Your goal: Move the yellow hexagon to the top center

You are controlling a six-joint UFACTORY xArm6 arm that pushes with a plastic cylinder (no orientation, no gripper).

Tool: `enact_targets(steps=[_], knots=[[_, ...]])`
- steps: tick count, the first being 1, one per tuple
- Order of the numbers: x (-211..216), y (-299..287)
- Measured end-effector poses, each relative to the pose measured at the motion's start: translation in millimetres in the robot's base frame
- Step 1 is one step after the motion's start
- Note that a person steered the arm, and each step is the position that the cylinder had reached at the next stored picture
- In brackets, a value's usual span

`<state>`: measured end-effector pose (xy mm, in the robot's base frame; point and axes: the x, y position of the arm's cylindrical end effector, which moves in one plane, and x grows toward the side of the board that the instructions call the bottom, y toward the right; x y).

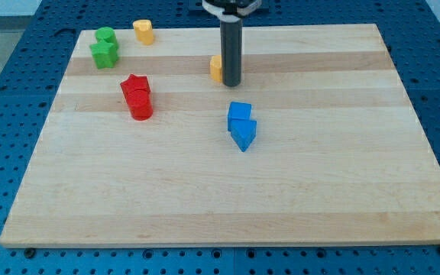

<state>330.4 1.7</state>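
The yellow hexagon (216, 68) lies near the board's top centre, partly hidden behind my rod. My tip (231, 83) rests on the board right against the hexagon's right side. A second yellow block (143, 31) sits near the top edge, left of centre.
A green block (105, 35) and a green star (104, 54) sit at the top left. A red star (135, 86) and a red cylinder (140, 106) sit left of centre. A blue cube (240, 114) and a blue triangular block (244, 134) sit at the centre. The wooden board (342, 168) lies on a blue pegboard.
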Motion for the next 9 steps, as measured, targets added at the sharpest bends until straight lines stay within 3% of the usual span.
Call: enact_targets(steps=[2, 3, 4, 5, 6, 7, 8, 9], knots=[[-29.0, -121.9], [-21.6, -130.9], [13.9, -110.5], [13.7, -58.4], [-19.3, -23.9], [-43.1, -39.2], [-64.0, -94.7], [-70.9, -93.0]])
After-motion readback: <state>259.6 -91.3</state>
